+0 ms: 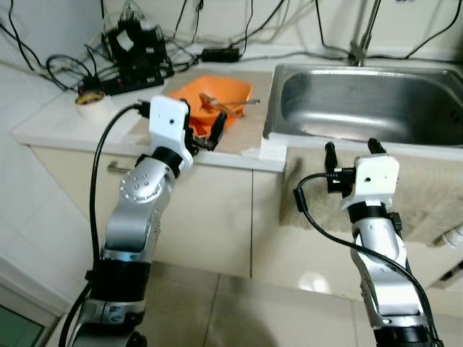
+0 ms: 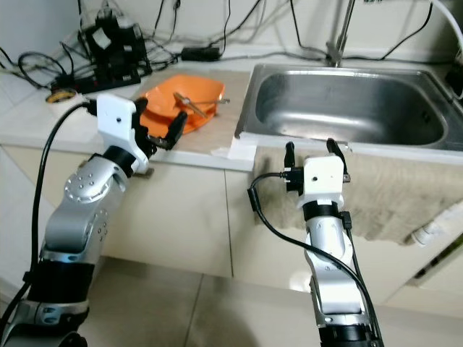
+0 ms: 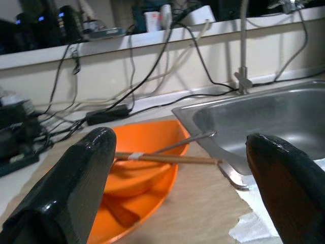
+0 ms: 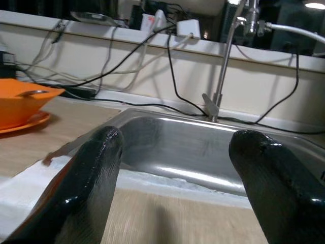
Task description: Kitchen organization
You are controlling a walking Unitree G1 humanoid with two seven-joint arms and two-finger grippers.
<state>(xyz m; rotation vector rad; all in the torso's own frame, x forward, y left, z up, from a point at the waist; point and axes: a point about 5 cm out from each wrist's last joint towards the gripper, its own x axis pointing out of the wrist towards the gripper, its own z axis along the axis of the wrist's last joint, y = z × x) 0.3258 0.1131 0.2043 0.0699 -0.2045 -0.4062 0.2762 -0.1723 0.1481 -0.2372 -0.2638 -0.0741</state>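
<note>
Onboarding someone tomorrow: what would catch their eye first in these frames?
The orange dishes on the counter left of the sink, with chopsticks and a spoon across the bowl. The left end effector, open, is at the counter edge just before them. The right end effector, open, is at the sink's front edge, above a towel draped there.

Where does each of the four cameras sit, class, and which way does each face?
Head views, left and right eye: look forward and down at the counter, orange bowl and sink; both silver arms show.
Left wrist view: looks along the open left gripper toward the bowl with chopsticks laid across it.
Right wrist view: looks along the open right gripper into the sink, faucet behind.
Shared: both wrist views catch bowl and sink.
</note>
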